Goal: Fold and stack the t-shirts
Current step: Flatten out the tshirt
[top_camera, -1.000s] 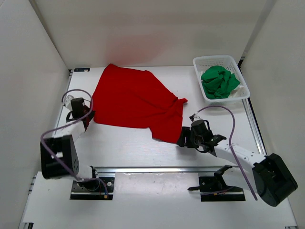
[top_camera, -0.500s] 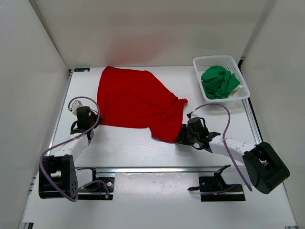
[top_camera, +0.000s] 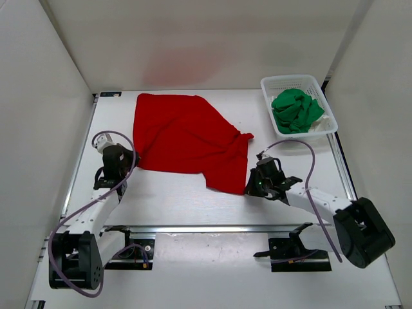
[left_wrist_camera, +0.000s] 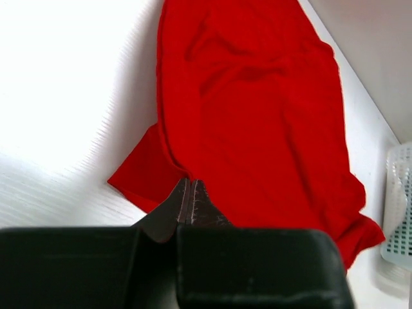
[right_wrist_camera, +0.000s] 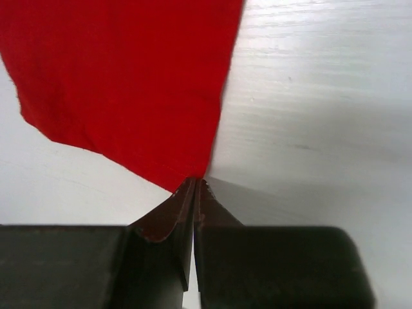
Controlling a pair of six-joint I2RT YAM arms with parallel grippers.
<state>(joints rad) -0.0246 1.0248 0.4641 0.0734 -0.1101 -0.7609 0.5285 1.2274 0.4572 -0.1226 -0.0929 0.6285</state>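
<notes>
While I watch from the top camera, the red t-shirt [top_camera: 187, 138] lies spread and rumpled across the middle of the table [top_camera: 193, 206], its far edge near the back wall. The left gripper [top_camera: 132, 157] sits at the shirt's left edge and the right gripper [top_camera: 249, 189] at its near right corner, the left raised above the table and the right low on it. At the far right stands a white mesh basket [top_camera: 283, 82] with the green t-shirt [top_camera: 295, 109] bunched inside and the white t-shirt [top_camera: 322, 127] showing beneath it at the near right corner. On my left wrist camera, the left gripper [left_wrist_camera: 191, 187] has its fingertips pressed together, pinching the red t-shirt [left_wrist_camera: 257, 109] where a flap of cloth meets the main body; the basket [left_wrist_camera: 400, 219] shows at the right edge. On my right wrist camera, the right gripper [right_wrist_camera: 195, 183] is likewise closed tight, tips meeting on the very point of the red t-shirt [right_wrist_camera: 129, 71], bare table [right_wrist_camera: 309, 96] to the right.
</notes>
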